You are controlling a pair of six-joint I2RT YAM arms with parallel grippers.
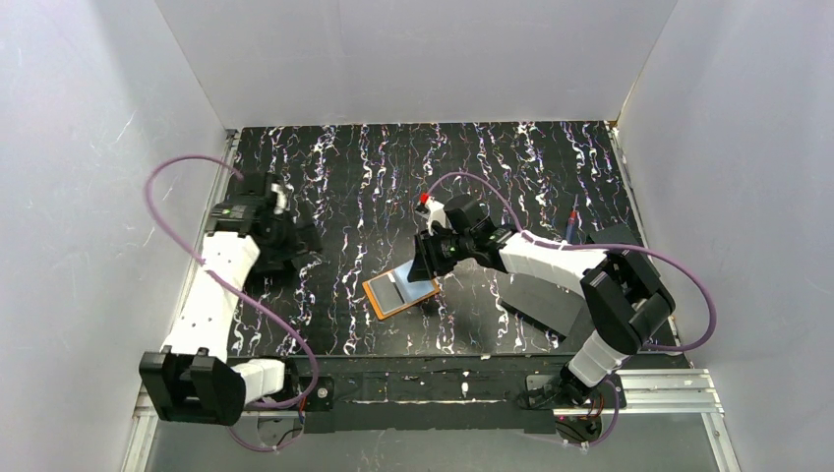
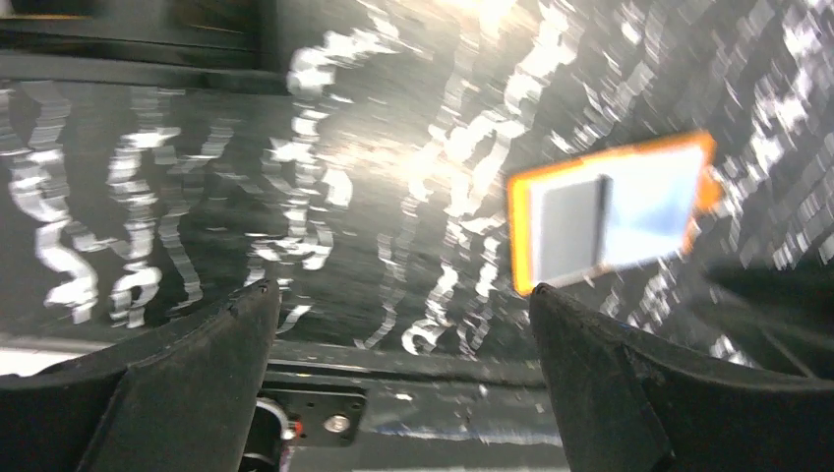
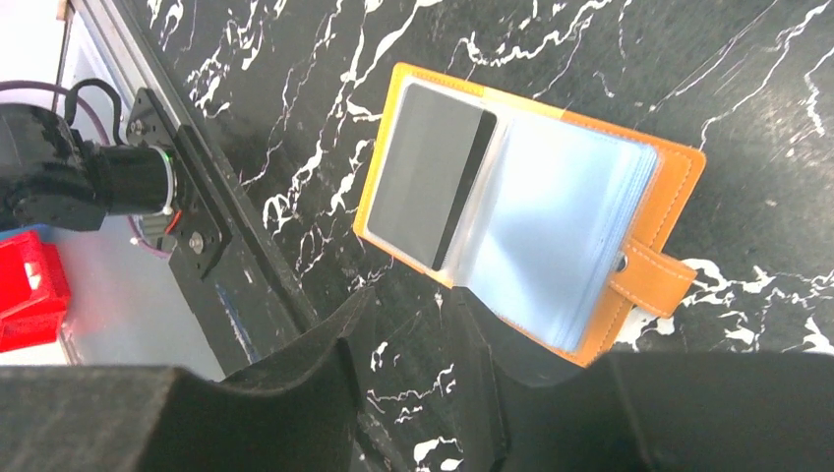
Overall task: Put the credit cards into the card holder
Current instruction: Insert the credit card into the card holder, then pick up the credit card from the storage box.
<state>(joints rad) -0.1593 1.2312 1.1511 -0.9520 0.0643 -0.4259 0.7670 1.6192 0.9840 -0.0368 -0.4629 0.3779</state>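
Observation:
The orange card holder lies open on the black marbled table, near the front middle. In the right wrist view its left sleeve holds a grey card with a black stripe, its pale blue sleeves fan to the right, and the snap tab sticks out. My right gripper is open and empty, with its tips just at the holder's near edge; it also shows in the top view. My left gripper is open wide and empty, off to the left. The holder looks blurred in its view.
A flat dark rectangle lies under the right arm and another is at the right edge. A thin red and blue stick lies near the right. White walls enclose the table. A red bin sits off the table's front.

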